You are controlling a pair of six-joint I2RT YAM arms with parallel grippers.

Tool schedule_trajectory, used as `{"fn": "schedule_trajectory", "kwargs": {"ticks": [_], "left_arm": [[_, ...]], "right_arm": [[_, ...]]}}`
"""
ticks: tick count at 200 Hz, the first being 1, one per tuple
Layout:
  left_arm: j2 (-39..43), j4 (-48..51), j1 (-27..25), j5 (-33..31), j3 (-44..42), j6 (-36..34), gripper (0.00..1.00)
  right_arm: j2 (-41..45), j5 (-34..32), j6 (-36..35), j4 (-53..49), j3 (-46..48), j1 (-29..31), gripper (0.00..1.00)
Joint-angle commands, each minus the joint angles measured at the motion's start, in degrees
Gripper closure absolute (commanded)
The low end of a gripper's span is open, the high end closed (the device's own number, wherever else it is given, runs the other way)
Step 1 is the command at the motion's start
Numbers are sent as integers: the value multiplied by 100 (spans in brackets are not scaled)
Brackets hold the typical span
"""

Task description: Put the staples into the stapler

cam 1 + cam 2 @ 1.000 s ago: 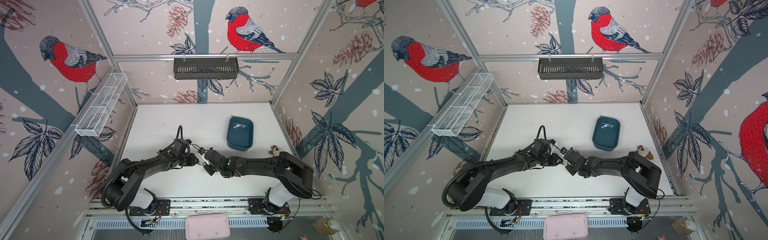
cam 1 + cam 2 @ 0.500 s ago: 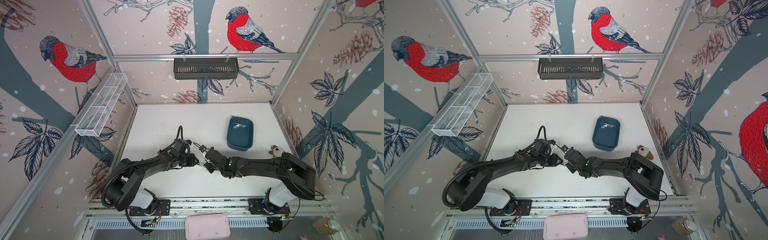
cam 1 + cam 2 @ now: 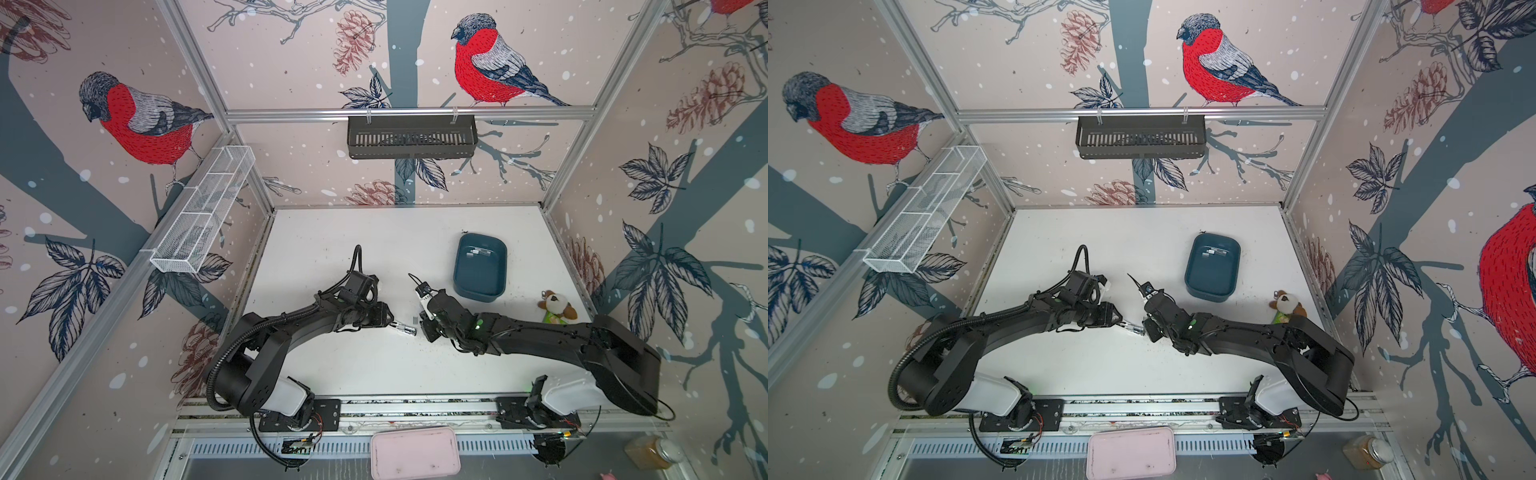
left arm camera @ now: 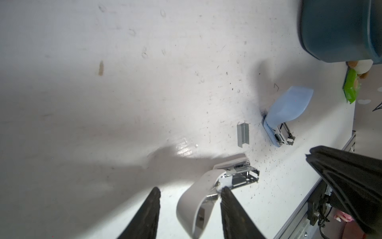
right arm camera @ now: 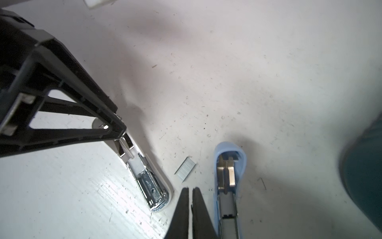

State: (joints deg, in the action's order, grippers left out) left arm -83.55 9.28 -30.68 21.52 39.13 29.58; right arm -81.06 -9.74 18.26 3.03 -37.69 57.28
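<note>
the staples (image 5: 185,170) lie just ahead of the right tool (image 5: 190,189), pressed together and empty, long axis slanted to it; spread left tool (image 4: 190,188) farther off.

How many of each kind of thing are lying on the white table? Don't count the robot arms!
Staplers: 2, white stapler and blue stapler
Staple strip: 1
Teal tub: 1
Plush toy: 1
Total: 5
</note>
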Motion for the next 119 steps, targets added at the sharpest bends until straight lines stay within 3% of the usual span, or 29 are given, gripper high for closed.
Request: {"fn": "schedule_trajectory", "kwargs": {"ticks": [1, 41, 84, 119], "left_arm": [[104, 313, 41, -233, 154, -58, 47], [721, 362, 48, -161, 150, 117, 20], [1435, 243, 43, -39, -205, 302, 8], [1734, 217, 38, -62, -414, 338, 4]], "right_arm": [[94, 288, 218, 86, 92, -23, 91], [-268, 626, 261, 316, 91, -16, 91], [-773, 659, 143, 481, -45, 3, 91], [-875, 780, 123, 575, -46, 97, 91]]}}
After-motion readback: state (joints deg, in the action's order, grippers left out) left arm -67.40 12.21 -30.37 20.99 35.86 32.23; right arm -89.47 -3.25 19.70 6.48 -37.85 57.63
